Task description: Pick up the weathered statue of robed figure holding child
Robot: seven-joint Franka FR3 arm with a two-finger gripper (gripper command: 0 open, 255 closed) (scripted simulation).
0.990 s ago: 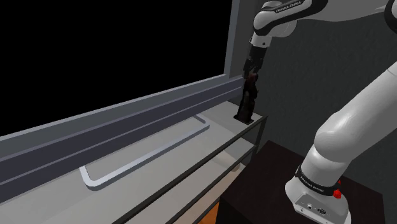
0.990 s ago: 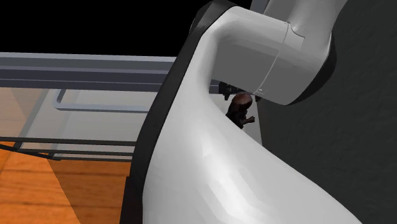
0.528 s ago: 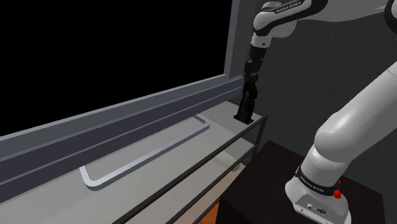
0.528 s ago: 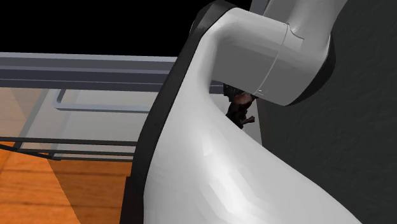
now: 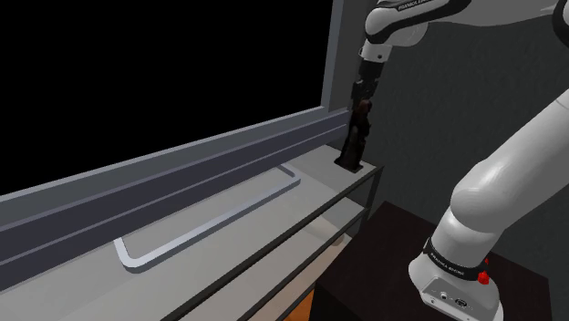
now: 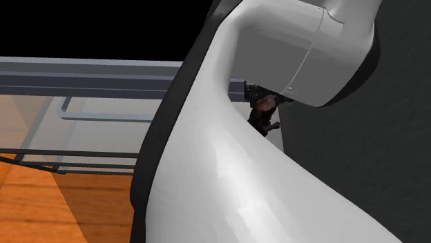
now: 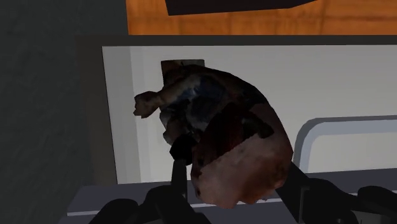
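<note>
Statue (image 7: 222, 137) raised slightly, clasped by hand (image 7: 236, 184), largely hidden behind arm (image 6: 228, 172)

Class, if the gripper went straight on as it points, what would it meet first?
The statue the gripper clasps; past it, probably the pale surface below, though depth is unclear.

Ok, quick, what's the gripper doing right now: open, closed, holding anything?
Gripper: closed on the statue, clasping its top end between both fingers.
</note>
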